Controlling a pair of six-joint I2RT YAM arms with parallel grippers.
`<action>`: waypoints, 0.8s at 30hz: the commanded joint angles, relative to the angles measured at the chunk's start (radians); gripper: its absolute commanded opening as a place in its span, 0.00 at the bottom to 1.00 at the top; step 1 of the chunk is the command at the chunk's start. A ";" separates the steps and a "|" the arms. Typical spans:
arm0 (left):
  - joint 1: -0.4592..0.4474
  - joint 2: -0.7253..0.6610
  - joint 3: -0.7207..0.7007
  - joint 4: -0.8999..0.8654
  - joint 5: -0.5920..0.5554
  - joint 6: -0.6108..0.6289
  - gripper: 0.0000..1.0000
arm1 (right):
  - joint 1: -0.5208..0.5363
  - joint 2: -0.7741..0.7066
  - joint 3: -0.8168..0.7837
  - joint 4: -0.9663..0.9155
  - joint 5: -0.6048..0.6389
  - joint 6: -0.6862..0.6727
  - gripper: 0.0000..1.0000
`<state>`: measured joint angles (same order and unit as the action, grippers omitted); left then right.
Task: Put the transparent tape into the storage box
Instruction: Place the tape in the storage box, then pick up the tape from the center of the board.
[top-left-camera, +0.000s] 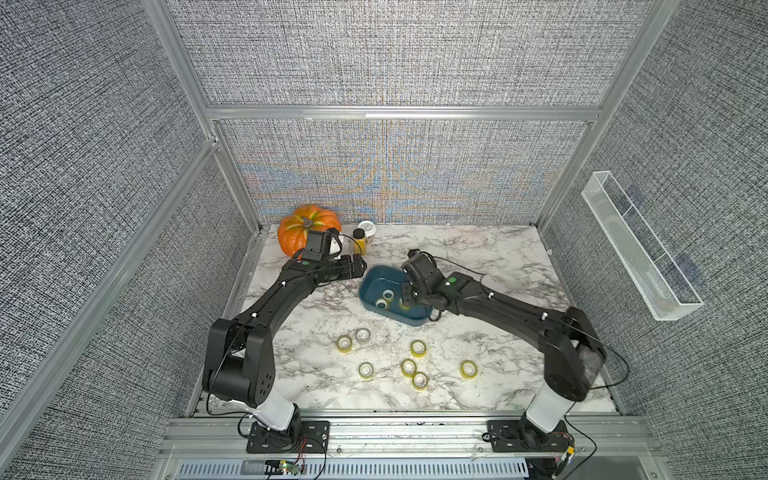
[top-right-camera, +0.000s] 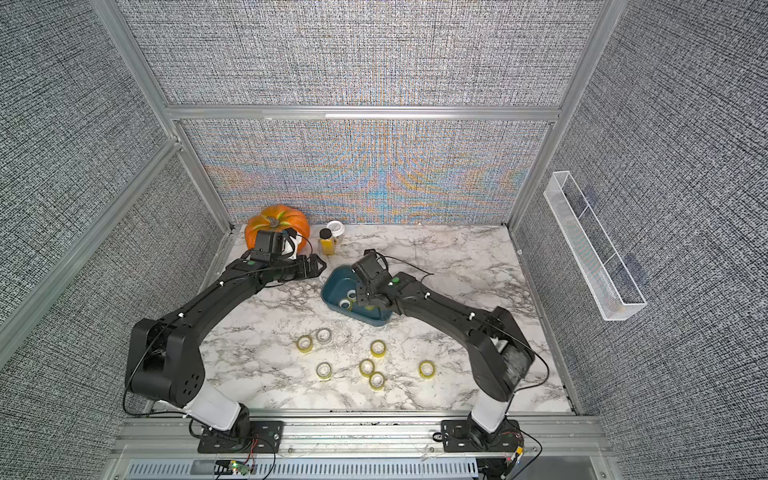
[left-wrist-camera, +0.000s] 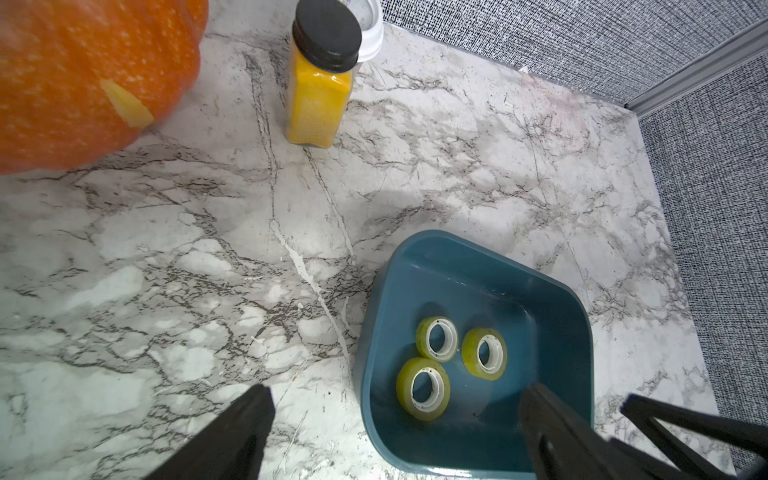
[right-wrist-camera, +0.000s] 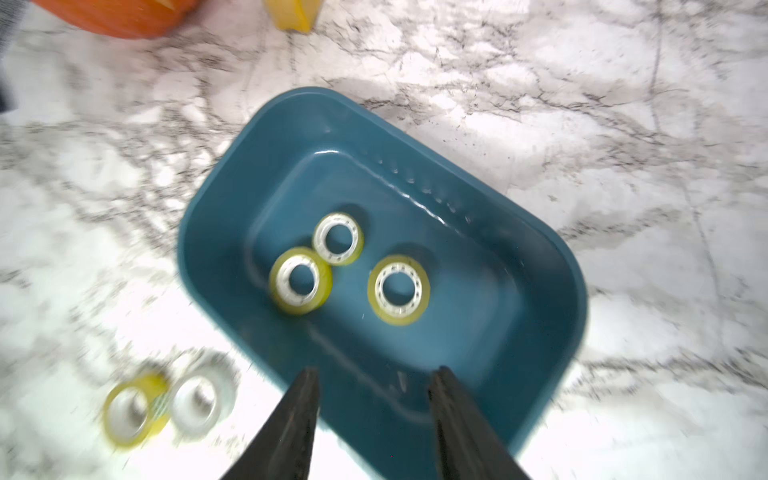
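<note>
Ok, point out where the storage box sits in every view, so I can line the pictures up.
In a top view: the storage box lies just below the picture's centre.
In a top view: it lies a little left of centre, below the middle.
Left wrist view: lower right, cut by the bottom edge.
Right wrist view: centre.
Shared landmark: the orange pumpkin, at least partly visible in all four views.

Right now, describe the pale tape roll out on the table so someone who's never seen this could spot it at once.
Find the teal storage box on the marble table, then look toward the arm bases at the loose tape rolls. On the side of the left arm, two lie side by side; the pale roll is the one nearer the box, the only greyish-white among yellow.
</note>
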<state>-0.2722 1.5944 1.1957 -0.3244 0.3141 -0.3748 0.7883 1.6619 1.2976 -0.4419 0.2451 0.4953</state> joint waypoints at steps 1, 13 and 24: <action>-0.001 -0.022 -0.014 0.043 0.007 -0.005 0.97 | 0.006 -0.107 -0.089 0.014 0.052 -0.015 0.48; -0.064 -0.121 -0.113 0.216 0.097 -0.068 0.98 | 0.055 -0.647 -0.428 -0.032 0.145 0.000 0.49; -0.096 -0.021 -0.023 0.036 -0.011 -0.003 0.94 | 0.052 -0.679 -0.574 -0.110 0.105 0.096 0.49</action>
<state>-0.3611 1.5547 1.1412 -0.1909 0.3855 -0.4271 0.8387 0.9802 0.7513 -0.5369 0.3824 0.5568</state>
